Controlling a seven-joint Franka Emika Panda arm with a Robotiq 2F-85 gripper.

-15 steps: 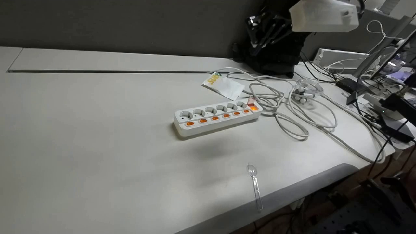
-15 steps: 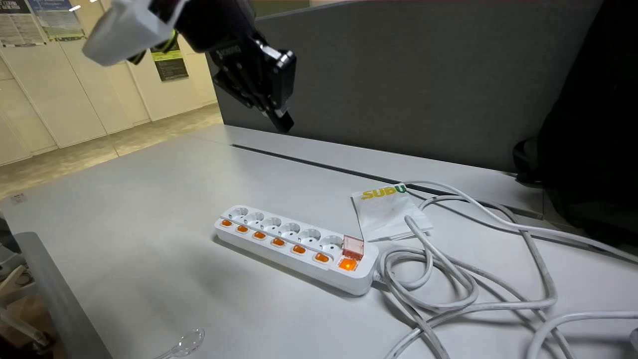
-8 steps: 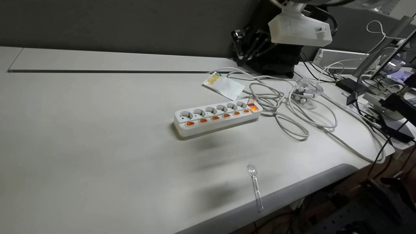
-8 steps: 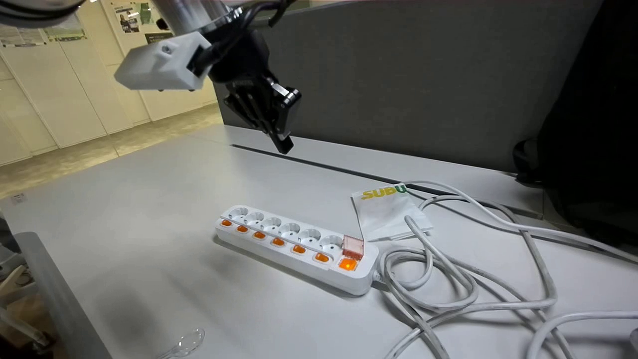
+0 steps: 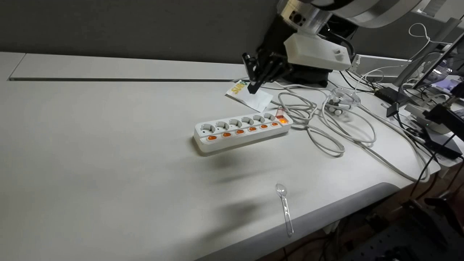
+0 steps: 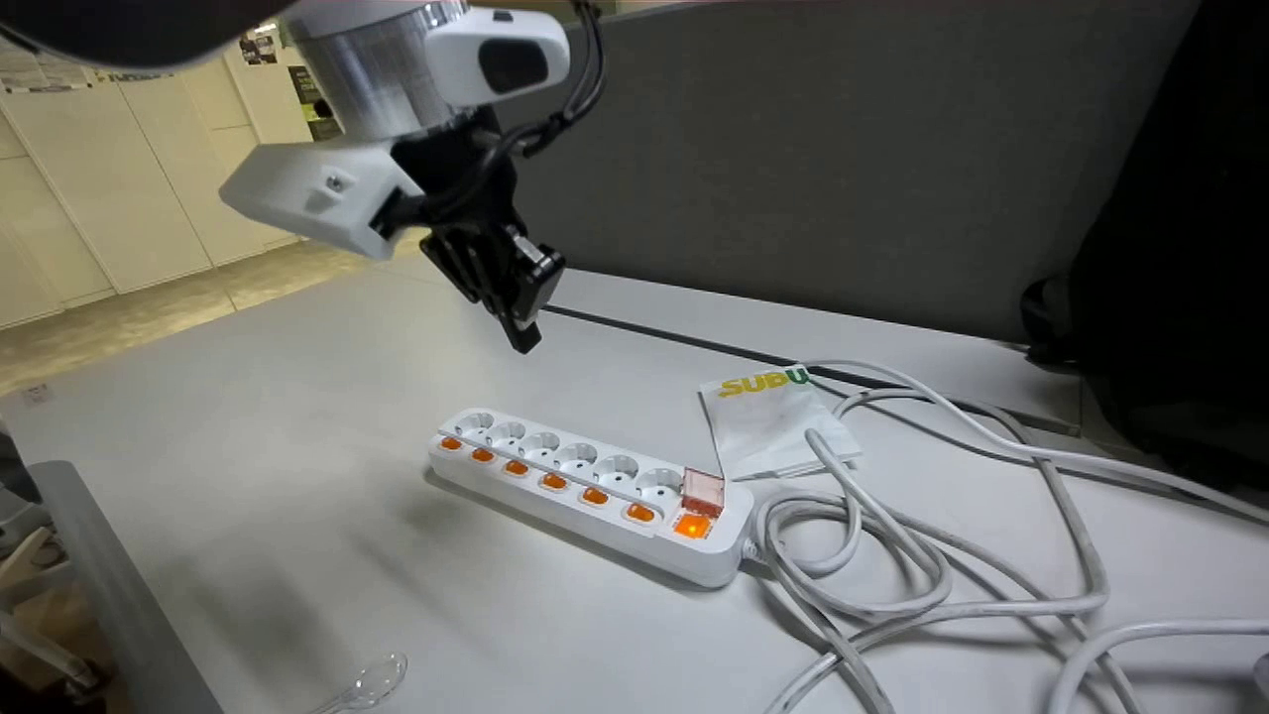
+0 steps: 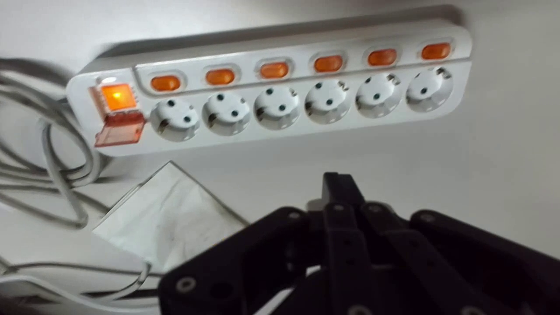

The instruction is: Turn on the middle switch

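Switches, end effector apart, spoon (exterior views only)

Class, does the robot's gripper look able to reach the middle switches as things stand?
Probably yes: the gripper hangs free near the power strip, nothing visible blocks the middle switches, and the red cover stands open at one end.
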